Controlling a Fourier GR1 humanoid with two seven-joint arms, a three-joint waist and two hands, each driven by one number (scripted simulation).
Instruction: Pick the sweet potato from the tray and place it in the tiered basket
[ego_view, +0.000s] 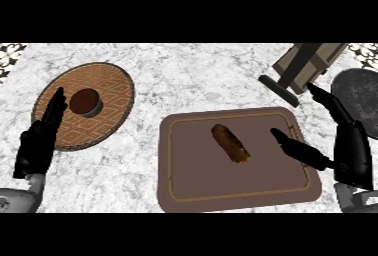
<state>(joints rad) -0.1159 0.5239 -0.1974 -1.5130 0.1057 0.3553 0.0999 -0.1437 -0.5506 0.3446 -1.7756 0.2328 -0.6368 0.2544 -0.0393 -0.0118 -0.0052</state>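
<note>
A brown sweet potato lies lengthwise in the middle of a brown rectangular tray at the centre of the counter. My right hand stands open at the tray's right edge, thumb stretched over the tray toward the potato but apart from it, fingers pointing up. A round woven placemat lies at the left with a brown cup-like item on it. My left hand rests open at the placemat's left rim, fingers up.
The tan wooden tiered basket with a dark base stands at the back right. A dark grey round item sits at the right edge behind my right hand. Marble counter lies between placemat and tray.
</note>
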